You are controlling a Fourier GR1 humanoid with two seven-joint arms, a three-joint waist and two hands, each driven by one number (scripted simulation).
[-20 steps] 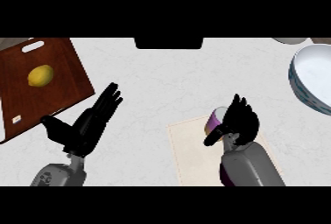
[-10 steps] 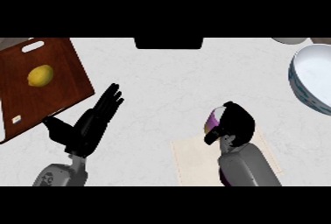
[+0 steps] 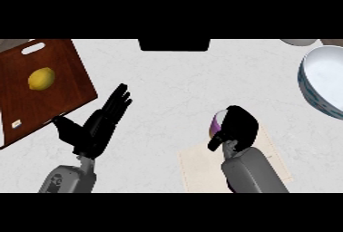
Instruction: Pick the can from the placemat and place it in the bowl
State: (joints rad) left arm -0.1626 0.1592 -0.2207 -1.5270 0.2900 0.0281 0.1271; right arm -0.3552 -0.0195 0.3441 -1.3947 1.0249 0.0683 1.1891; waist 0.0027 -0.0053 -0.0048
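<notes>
Gripping the can [image 3: 217, 124], the right hand [image 3: 236, 128] has its fingers and thumb curled round the body, so that only a purple and white sliver of the can shows at the hand's left side. The can sits at the far edge of the pale placemat [image 3: 201, 167]; whether it is touching the mat or just clear of it cannot be told from this view. The hold is from the side and above, which judged from the task suits a lift and a carry. The bowl [image 3: 313, 86], white inside with a blue patterned rim, lies well apart at the view's right edge and holds nothing visible, so placement is not yet done. The left hand [image 3: 99, 124] rests with straight, spread fingers, just beside the wooden cutting board [image 3: 60, 99], which carries a lemon [image 3: 41, 78]; it takes no part in the grasp.
</notes>
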